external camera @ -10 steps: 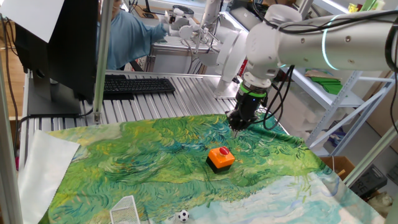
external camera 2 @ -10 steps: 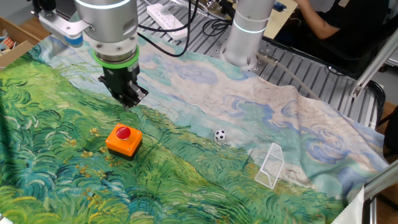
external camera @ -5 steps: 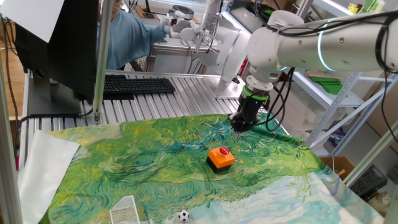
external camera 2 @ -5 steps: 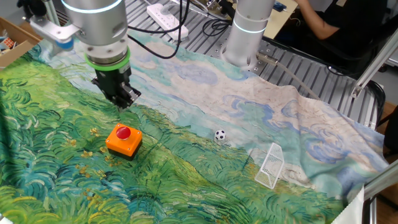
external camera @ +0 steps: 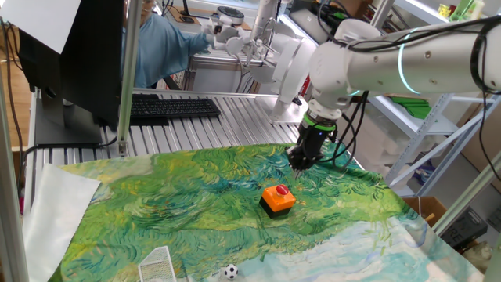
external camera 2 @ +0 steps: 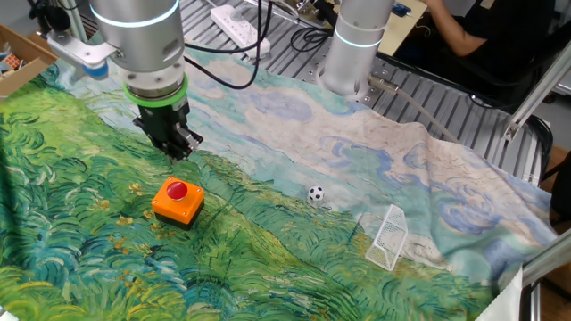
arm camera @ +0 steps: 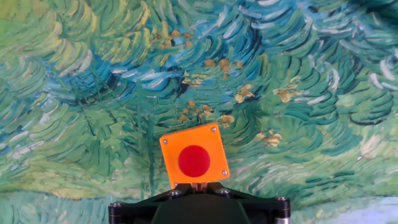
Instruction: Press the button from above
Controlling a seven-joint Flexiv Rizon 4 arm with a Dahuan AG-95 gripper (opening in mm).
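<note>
Button (external camera 2: 177, 200) sits free on the tabletop cloth (external camera 2: 268, 259), pincer (external camera 2: 178, 150) hovering just beyond it (opening can't be told), rigid light box likely to skid, so push the red cap (arm camera: 194, 160) dead centre.

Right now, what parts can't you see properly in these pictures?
- Gripper fingertips: too small and dark in both fixed views; cut off by the bottom edge in the hand view.
- Gap between gripper and button: no side-on view shows it.
- Person: head cut off by the top edge, one fixed view.
</note>
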